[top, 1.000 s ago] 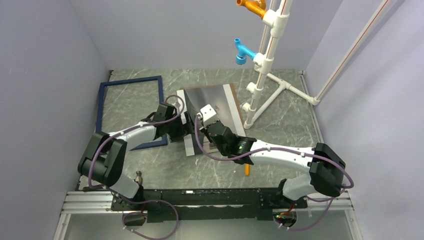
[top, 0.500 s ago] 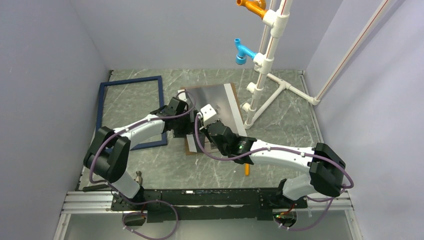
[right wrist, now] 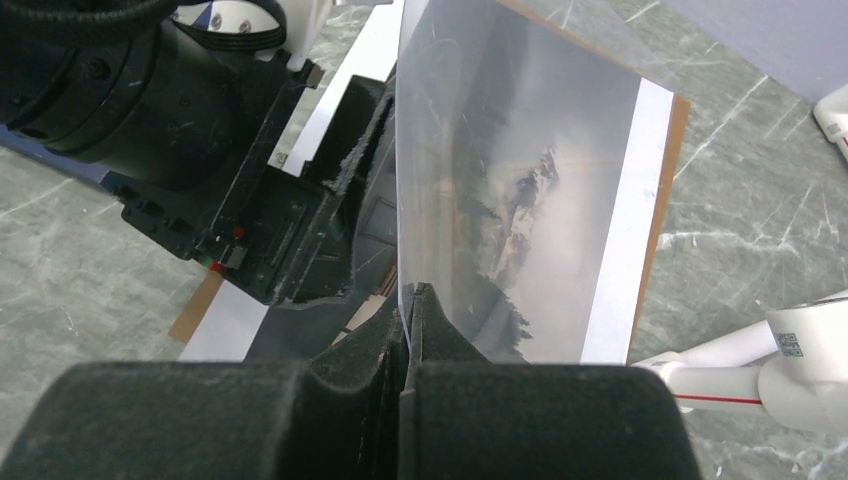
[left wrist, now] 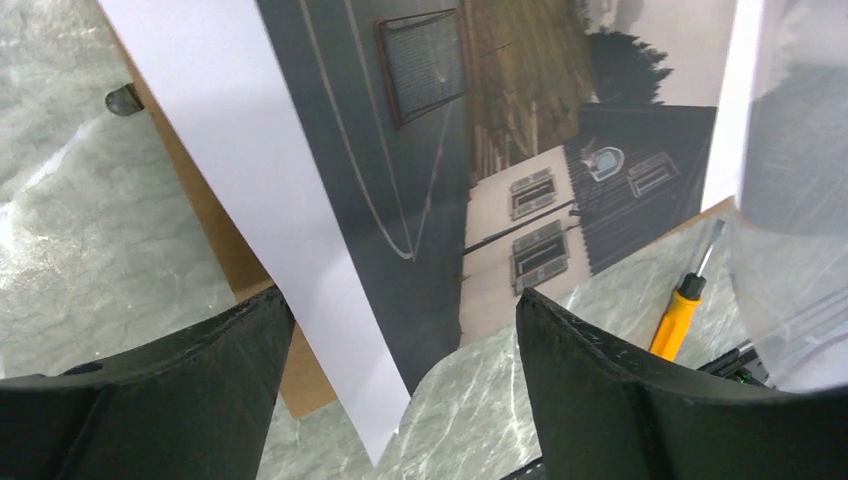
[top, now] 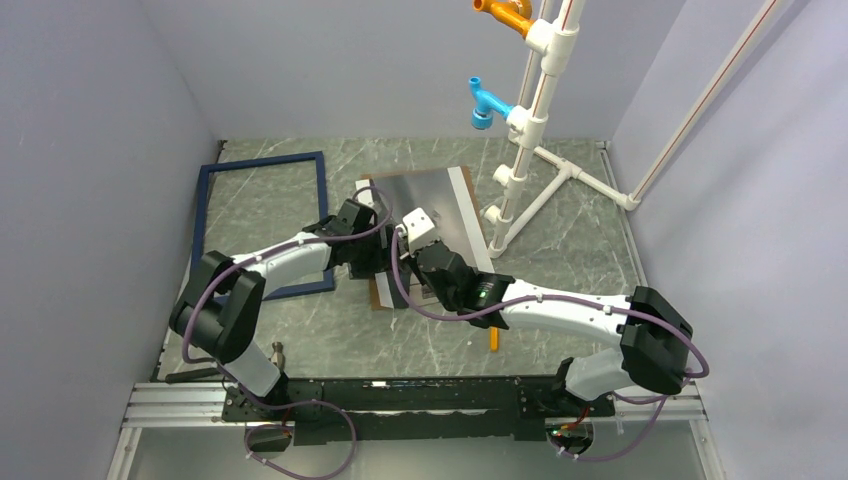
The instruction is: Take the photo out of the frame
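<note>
Top external view: frame lies flat at the left rear, bare table showing through it. Photo, on its brown board, lies near it at centre.

Left wrist view: left gripper stands wide apart above the photo's near end, gripping nothing.

Right wrist view: right gripper is pinched on a clear sheet tilted up above the photo.

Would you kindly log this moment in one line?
navy blue rectangular frame: empty | greyish photo on brown board: outside it, flat | left tool: open above photo | right tool: shut on clear sheet
</note>
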